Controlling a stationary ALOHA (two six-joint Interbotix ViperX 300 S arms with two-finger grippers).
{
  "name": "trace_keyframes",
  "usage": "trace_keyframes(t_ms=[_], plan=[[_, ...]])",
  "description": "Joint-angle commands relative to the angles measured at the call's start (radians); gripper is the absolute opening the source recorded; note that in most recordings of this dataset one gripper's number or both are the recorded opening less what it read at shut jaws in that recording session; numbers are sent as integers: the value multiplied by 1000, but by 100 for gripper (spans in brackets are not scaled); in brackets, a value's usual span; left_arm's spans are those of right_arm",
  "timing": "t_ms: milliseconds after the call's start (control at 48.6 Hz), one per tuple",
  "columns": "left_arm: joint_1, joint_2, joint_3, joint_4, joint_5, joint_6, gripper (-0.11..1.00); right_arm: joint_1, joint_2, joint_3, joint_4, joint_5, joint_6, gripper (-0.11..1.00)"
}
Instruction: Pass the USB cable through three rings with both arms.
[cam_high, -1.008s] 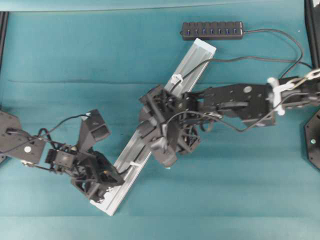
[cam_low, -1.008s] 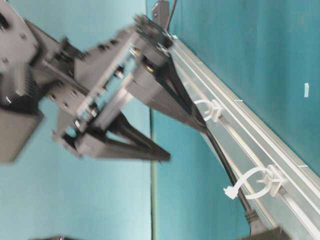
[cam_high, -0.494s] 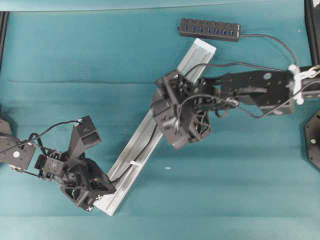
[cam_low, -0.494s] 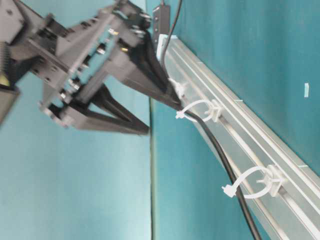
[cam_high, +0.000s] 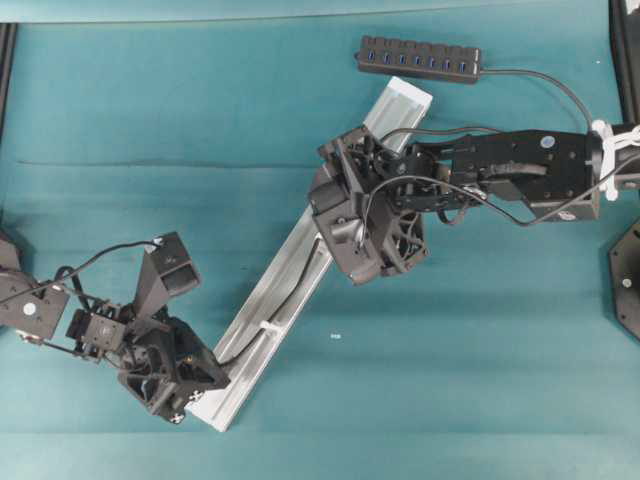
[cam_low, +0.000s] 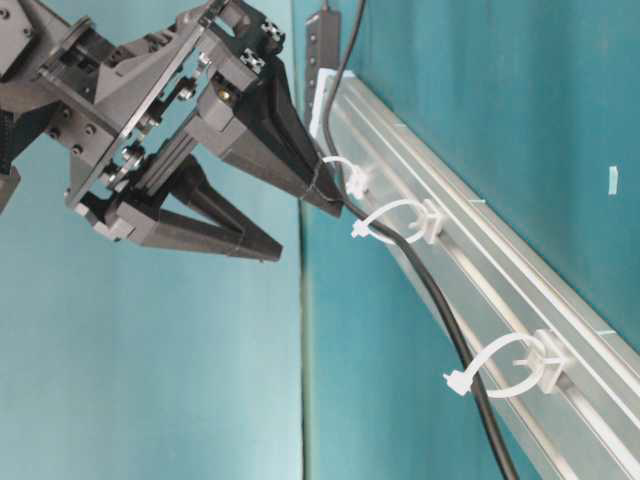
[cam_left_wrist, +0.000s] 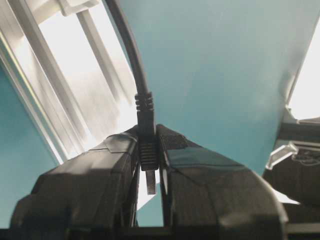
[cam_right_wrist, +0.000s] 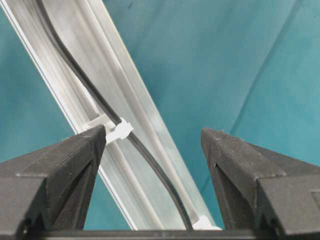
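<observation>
The USB cable (cam_low: 440, 310) lies along the silver rail (cam_low: 520, 290) and runs through three rings, the far one (cam_low: 345, 172), the middle one (cam_low: 398, 220) and the near one (cam_low: 510, 368). My left gripper (cam_left_wrist: 149, 150) is shut on the cable's plug (cam_left_wrist: 148, 152), whose metal tip points back between the fingers, just past the rail's near end (cam_high: 215, 410). It sits at the lower left of the overhead view (cam_high: 208, 368). My right gripper (cam_right_wrist: 152, 145) is open and empty above the rail, by the far and middle rings (cam_low: 308, 232). One ring (cam_right_wrist: 112, 131) shows beside its left finger.
The black multi-port hub (cam_high: 420, 58) lies beyond the rail's far end, with its own cord curving off to the right. The right arm (cam_high: 520, 175) stretches in from the right edge. The teal table (cam_high: 480, 380) stretches to the lower right.
My right gripper has moved up the rail toward its far end. My left gripper has drawn the plug back past the rail's near end. The hub slid left.
</observation>
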Motion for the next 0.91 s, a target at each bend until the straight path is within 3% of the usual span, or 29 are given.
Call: trace_keyframes(t_ms=[0,185,247,412,494,679,885], plan=[[-5,-15,-12,5,-26,3,10,2,-6,-6,-2,-8,14,83],[-5,-15,-14,5,-41,3,14,2,-6,-6,-2,-8,14,83],[-5,-14,-15,5,-41,3,28,3,-5,-6,-2,-8,14,83],[-5,-14,-20,6,-41,18,78,11,-5,-9,0,-12,14,83],[-5,-15,-23,6,-43,48,95,15,-3,-11,0,-17,14,83],[-5,-35,-37,6,-38,135,92,28,-6,-11,3,-17,29,83],[32,-155,-58,6,-38,236,93,37,-46,-23,3,-49,183,83]])
